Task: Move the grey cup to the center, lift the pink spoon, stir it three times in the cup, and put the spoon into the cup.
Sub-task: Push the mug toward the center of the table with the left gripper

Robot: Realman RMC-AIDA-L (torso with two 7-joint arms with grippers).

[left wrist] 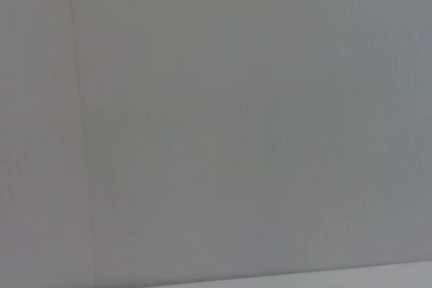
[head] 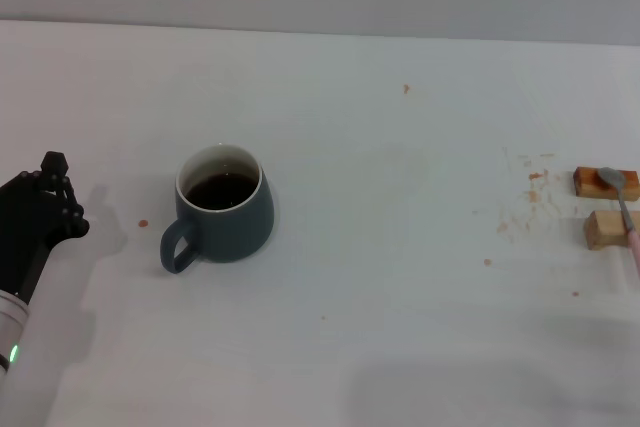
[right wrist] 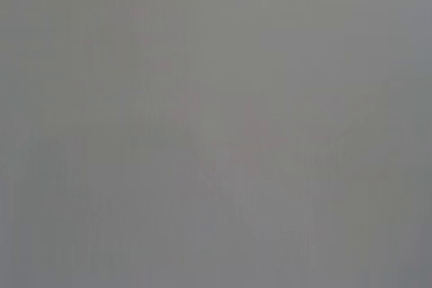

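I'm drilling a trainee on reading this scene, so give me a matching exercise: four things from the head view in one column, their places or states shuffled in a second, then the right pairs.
Things:
1. grey cup
2. pink spoon
3. left gripper
4. wooden blocks

Places or states:
A. at the table's far right edge, under the spoon
B. left of the cup, apart from it
C. left of centre, dark liquid inside, handle toward the robot's left
D. lying across the two blocks, bowl on the farther one

Pairs: 1-C, 2-D, 3-B, 4-A
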